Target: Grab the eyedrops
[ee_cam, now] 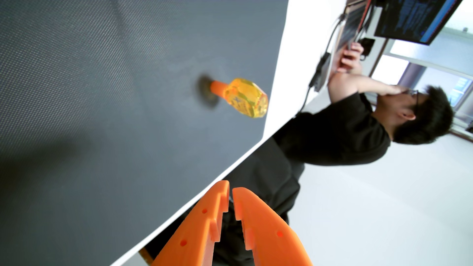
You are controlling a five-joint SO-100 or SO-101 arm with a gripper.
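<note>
Your gripper [230,190] enters the wrist view from the bottom edge, two orange fingers [199,225] rising toward the middle of the frame. The tips are drawn nearly together, with only a thin slit between them, and nothing sits in that slit. The tips lie over the white edge of the table [286,84], with a person's dark clothing behind them.

The eyedrops bottle [245,98] is well apart from the gripper, above the fingertips in the frame and only slightly to their right. It stands on the dark grey textured mat [102,115], close to the mat's edge where the white table begins. The picture is rotated, so the bottle reads as lying sideways: its long axis runs roughly left to right across the frame, tilted a little downward to the right. The orange cap [217,88] is the end touching the mat, on the left; the faceted yellow body points right, away from the mat surface. So the bottle appears to stand inverted on its cap. Label details on the body are too blurred to read.

Beyond the table, to the upper right of the gripper, a person [358,133] in a black top sits with a hand raised to the face. A monitor [414,18] with dark screen content is at the top right corner.
</note>
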